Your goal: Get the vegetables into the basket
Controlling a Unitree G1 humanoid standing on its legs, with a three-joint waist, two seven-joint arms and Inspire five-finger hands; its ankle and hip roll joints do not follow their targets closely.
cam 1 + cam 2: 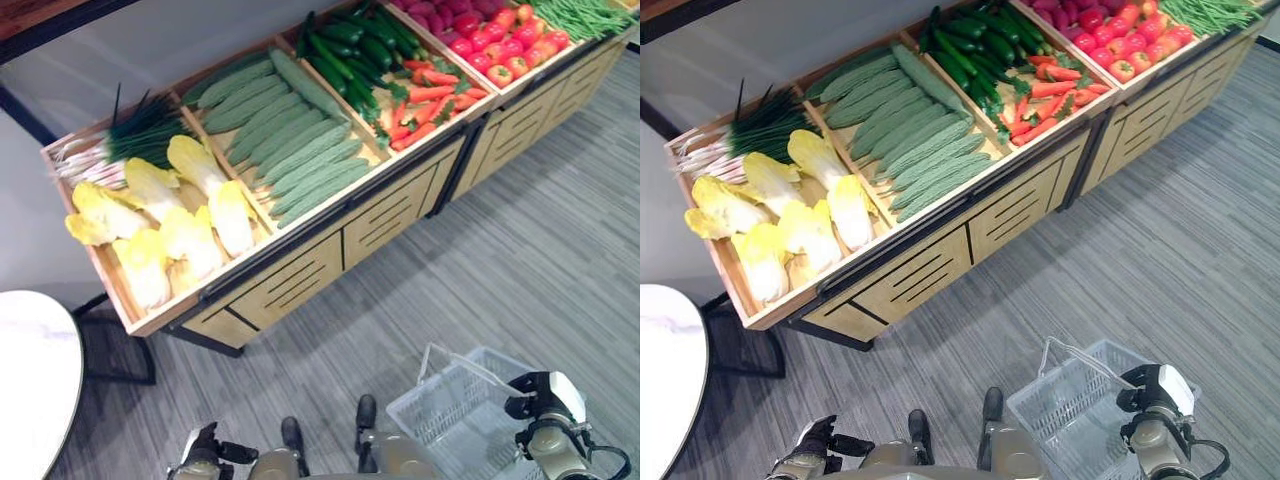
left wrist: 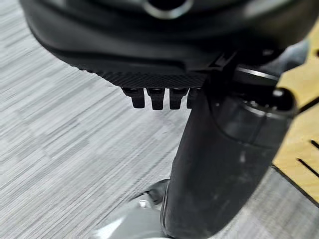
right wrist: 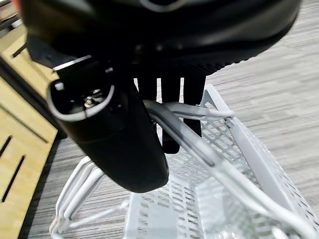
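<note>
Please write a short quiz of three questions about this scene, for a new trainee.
1. True or false: the basket already holds vegetables.
2. Which hand carries the basket by its handle? A) left hand B) right hand
3. Fill in: on the wooden stand, the carrots lie between the cucumbers and the ____.

Key: 1. False, it is empty. 2. B. 3. Tomatoes.

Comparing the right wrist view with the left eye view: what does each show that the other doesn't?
Right wrist alone: a close view of the right hand's fingers and thumb curled round the basket handle. Left eye alone: the produce stand with cabbages, bitter gourds, cucumbers, carrots and tomatoes, plus a white table. Both: the right hand, the white basket, nothing visible in it, and grey floor.
</note>
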